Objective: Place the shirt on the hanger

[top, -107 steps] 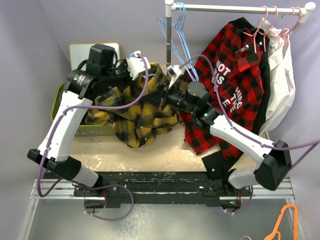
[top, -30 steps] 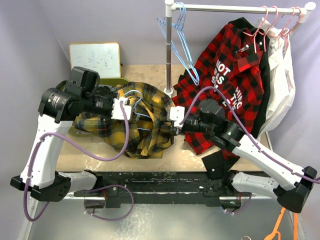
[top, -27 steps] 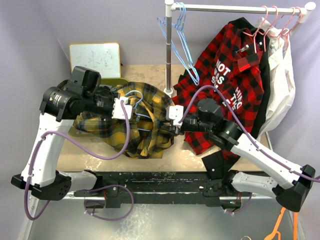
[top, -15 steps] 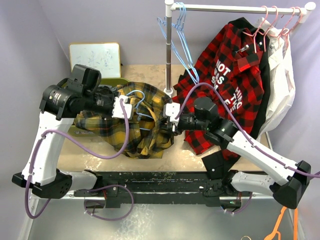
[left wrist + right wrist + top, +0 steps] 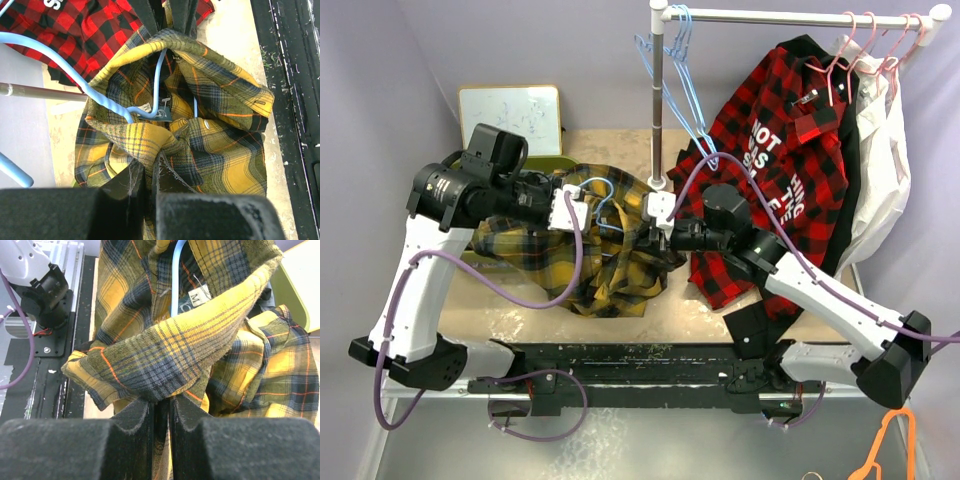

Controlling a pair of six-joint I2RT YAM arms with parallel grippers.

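So the left tool [image 5: 150, 172] and right tool [image 5: 160, 407] each clench a collar edge of the shirt [image 5: 610, 250], bunched above the surface [image 5: 620, 150] between them; the hanger [image 5: 176, 285] pokes through the neck opening, nearer the left tool I'd say

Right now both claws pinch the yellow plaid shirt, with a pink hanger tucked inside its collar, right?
Not pink: the hanger inside the shirt is light blue, as the left wrist view shows. The left gripper and right gripper do pinch the shirt.
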